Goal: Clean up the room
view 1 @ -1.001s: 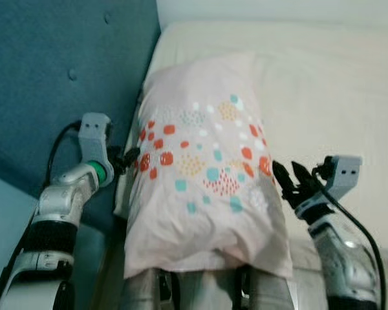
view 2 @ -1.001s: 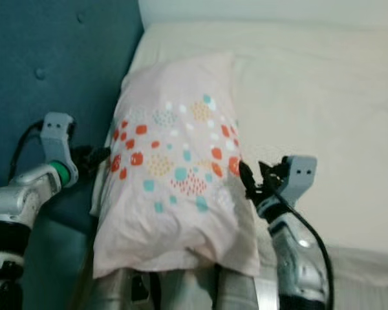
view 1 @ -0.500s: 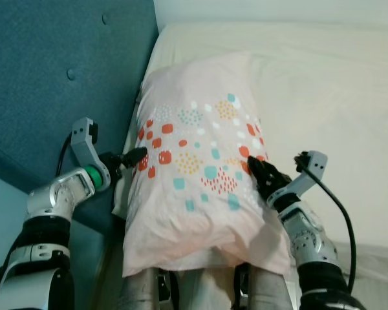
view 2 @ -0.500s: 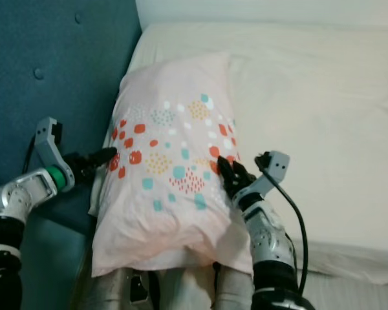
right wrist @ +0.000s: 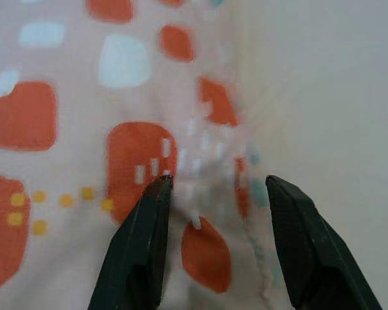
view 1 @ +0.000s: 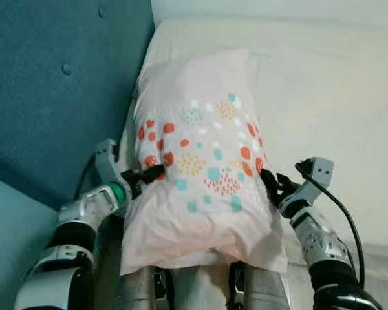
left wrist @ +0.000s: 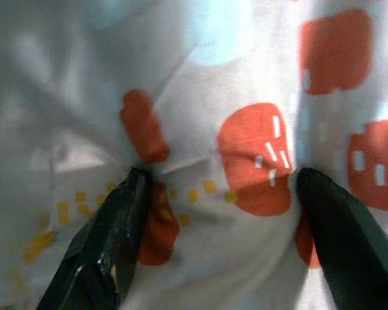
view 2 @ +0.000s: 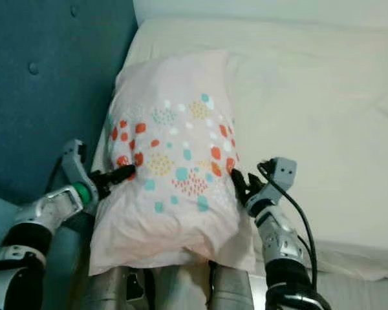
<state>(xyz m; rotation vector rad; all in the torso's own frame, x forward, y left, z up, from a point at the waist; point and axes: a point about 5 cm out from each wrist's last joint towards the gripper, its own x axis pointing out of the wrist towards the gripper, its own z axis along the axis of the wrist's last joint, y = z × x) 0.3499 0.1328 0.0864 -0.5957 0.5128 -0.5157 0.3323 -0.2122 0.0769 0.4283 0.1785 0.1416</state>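
A pale pink pillow [view 1: 200, 155] with orange, teal and yellow spots lies lengthwise on the bed, beside the headboard. Its near end overhangs the bed edge above my legs. My left gripper [view 1: 154, 173] presses its fingertips into the pillow's left side. In the left wrist view this gripper [left wrist: 223, 177] is open, its fingers [left wrist: 110, 245] spread wide against creased fabric. My right gripper [view 1: 269, 183] sits at the pillow's right edge. In the right wrist view that gripper [right wrist: 218, 184] is open, with its tips touching the pillow's seam where it meets the sheet.
A blue tufted headboard [view 1: 52, 77] stands along the left. The cream sheet [view 1: 330, 97] stretches away to the right of the pillow. A gap runs between headboard and mattress under my left arm. My legs [view 1: 258, 290] show below the pillow's near end.
Both grippers have closed in from the sides onto the pillow. The left arm has dropped lower and nearer to me, its tips now on the fabric. The pillow has hardly shifted.
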